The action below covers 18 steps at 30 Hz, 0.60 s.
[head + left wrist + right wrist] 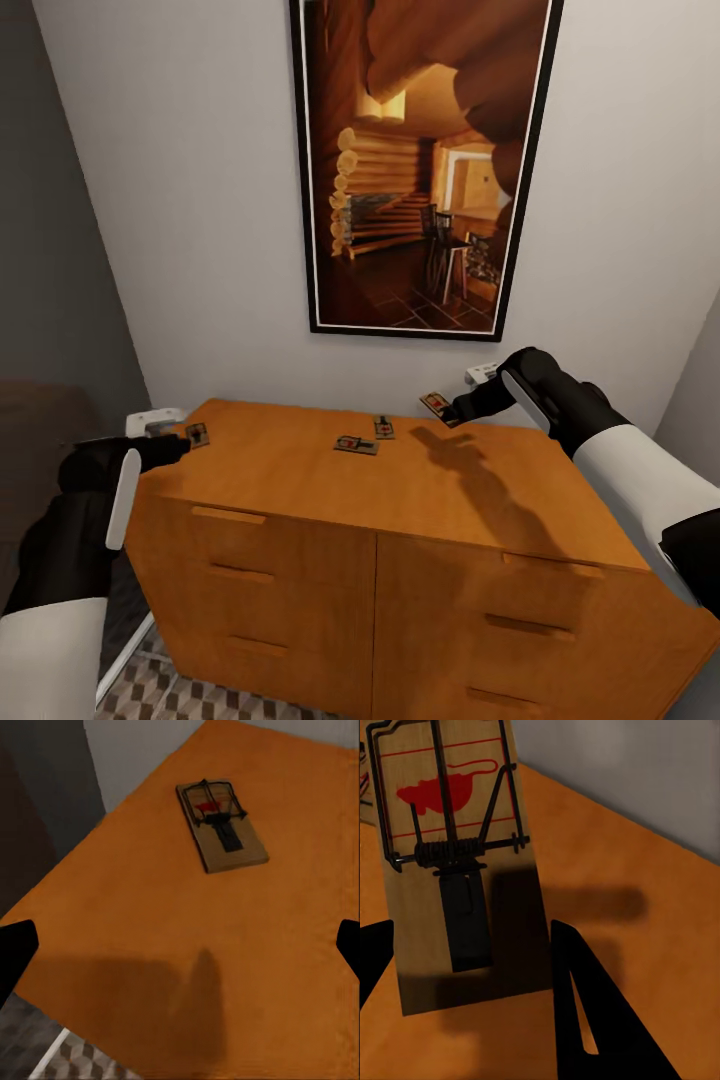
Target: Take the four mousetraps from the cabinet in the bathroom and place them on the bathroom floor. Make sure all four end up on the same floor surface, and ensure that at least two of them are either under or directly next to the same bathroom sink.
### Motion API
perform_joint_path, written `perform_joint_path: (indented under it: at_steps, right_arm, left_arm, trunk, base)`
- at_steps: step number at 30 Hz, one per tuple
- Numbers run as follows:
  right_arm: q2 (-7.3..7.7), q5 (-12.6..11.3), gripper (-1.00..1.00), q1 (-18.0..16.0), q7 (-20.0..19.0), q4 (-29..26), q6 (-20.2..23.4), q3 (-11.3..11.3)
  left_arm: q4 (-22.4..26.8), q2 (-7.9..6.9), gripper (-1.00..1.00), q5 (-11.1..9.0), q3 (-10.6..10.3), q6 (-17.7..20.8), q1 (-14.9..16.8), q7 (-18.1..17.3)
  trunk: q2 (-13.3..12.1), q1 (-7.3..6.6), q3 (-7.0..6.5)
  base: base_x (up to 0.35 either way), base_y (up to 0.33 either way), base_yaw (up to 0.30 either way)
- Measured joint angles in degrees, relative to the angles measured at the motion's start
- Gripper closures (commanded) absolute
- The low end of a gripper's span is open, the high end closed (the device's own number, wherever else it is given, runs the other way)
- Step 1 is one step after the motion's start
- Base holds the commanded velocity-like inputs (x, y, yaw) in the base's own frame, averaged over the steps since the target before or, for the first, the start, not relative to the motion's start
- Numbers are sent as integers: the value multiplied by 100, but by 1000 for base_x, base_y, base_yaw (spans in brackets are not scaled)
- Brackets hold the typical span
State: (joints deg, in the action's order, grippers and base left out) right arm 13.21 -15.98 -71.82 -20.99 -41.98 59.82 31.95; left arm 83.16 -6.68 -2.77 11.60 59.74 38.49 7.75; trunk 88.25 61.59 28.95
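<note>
On the orange-brown cabinet point(420, 490) top lay three mousetraps point(357, 445); my right gripper point(452, 409) was clamped on a fourth mousetrap point(454, 862); my left gripper's point(183, 443) jaws stood apart beside another trap point(221, 825).

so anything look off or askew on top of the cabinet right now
Nothing damaged. The odd one is the mousetrap in the right gripper, tilted above the cabinet top, while three others lie flat at differing angles.
</note>
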Motion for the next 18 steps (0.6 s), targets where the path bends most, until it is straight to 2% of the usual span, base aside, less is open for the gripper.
perform_joint_path:
  at_steps: [3, 5, 6, 8, 11, 18]
  right_arm:
    - [0, 4, 100, 0, 3, 0, 0, -1]
    - [1, 8, 100, 0, 6, -1, 0, -2]
    - [5, 10, 100, 0, 12, 1, 0, -4]
    - [7, 8, 100, 0, 16, 1, 0, -4]
    - [8, 8, 100, 0, 21, 2, 0, -3]
    - [8, 7, 100, 0, 24, 2, 0, -3]
  left_arm:
    - [-277, 331, -100, 135, -31, 1, 160, 237]
    - [-615, 680, -100, 326, -49, -3, 371, 608]
    - [-884, 981, -100, 457, -59, -14, 546, 888]
    - [-991, 1147, -100, 556, -60, -15, 642, 1016]
    - [-1053, 1243, -100, 600, -62, -20, 752, 1096]
    - [-1095, 1296, -100, 628, -62, -21, 963, 1229]
  trunk:
    - [0, 0, 0]
    - [0, 0, 0]
    - [0, 0, 0]
    - [0, 0, 0]
    - [0, 0, 0]
    - [0, 0, 0]
  base:
    - [0, 0, 1]
    - [0, 0, 0]
    - [0, 0, 0]
    - [0, 0, 0]
    - [0, 0, 0]
    - [0, 0, 0]
